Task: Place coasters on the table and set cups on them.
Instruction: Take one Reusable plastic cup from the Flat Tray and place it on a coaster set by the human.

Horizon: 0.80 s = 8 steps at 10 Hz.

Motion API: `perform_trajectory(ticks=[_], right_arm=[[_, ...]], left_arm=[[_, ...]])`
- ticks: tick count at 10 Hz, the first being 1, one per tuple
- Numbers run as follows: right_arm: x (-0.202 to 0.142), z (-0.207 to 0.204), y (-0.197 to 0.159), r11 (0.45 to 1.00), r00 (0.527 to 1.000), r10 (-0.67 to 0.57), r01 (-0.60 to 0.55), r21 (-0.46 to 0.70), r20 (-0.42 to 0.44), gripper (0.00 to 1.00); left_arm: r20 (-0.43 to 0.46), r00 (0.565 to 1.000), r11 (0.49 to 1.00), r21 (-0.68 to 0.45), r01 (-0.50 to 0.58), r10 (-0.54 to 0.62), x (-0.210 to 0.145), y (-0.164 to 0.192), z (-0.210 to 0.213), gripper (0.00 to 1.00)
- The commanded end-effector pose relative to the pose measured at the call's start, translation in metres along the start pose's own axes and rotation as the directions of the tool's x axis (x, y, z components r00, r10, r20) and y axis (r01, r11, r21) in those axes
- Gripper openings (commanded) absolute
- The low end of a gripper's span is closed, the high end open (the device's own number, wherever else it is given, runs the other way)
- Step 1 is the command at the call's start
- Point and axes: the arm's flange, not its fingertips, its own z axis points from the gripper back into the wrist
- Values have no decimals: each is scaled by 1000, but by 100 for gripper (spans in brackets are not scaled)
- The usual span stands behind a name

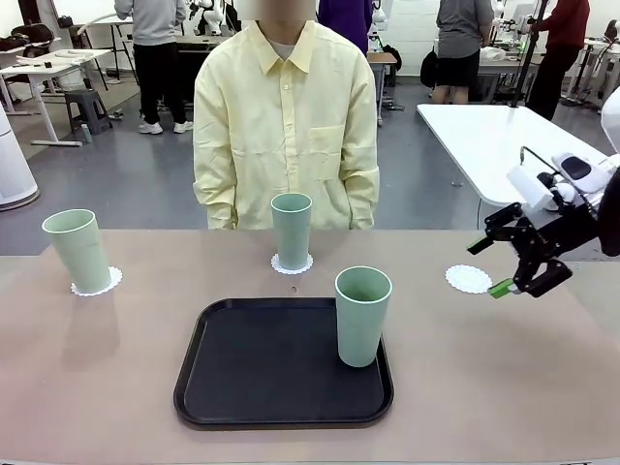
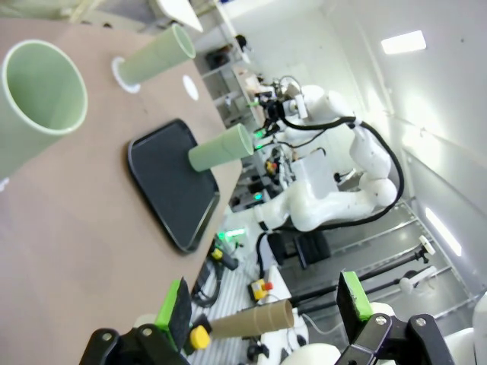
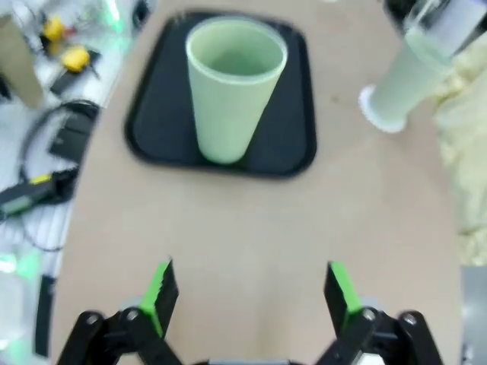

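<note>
cups stand on two of the three coasters: one [image 1: 79,250] at left, one [image 1: 292,230] at centre. last coaster [image 1: 469,279] at right lies bare (its cup [image 1: 361,316] sits on the tray [image 1: 281,363], lower middle). right gripper [image 1: 516,267] hangs beside that coaster, jaws wide, empty; left gripper [image 2: 262,306] likewise wide and empty.

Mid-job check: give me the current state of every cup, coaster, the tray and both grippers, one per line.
Left cup: upright on left coaster.
Middle cup: upright on middle coaster.
Third cup: upright on the black tray, not on a coaster.
Right coaster: bare, flat on the table.
Right gripper: open, empty, above table near right coaster.
Left gripper: open, empty.
</note>
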Motion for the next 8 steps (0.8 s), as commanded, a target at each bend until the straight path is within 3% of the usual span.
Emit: perform_trajectory(ticks=[1,4,5,6,7,8], right_arm=[[-12,-7,-22,996,986,-87,82,46,141,100],[-20,-18,-18,972,949,-209,173,161,236,100],[-22,-21,-14,969,948,-220,185,167,230,100],[-12,-19,-3,969,963,-229,212,129,141,100],[-23,-20,-10,975,956,-185,150,162,229,100],[-23,-20,-10,975,956,-185,150,162,229,100]], left_arm=[[1,1000,1000,-6,0,0,-1,-2,2,100],[1,1000,1000,-6,0,0,-1,-2,2,100],[1,1000,1000,-6,0,0,-1,-2,2,100],[1,1000,1000,-6,0,0,-1,-2,2,100],[1,1000,1000,-6,0,0,-1,-2,2,100],[1,1000,1000,-6,0,0,-1,-2,2,100]])
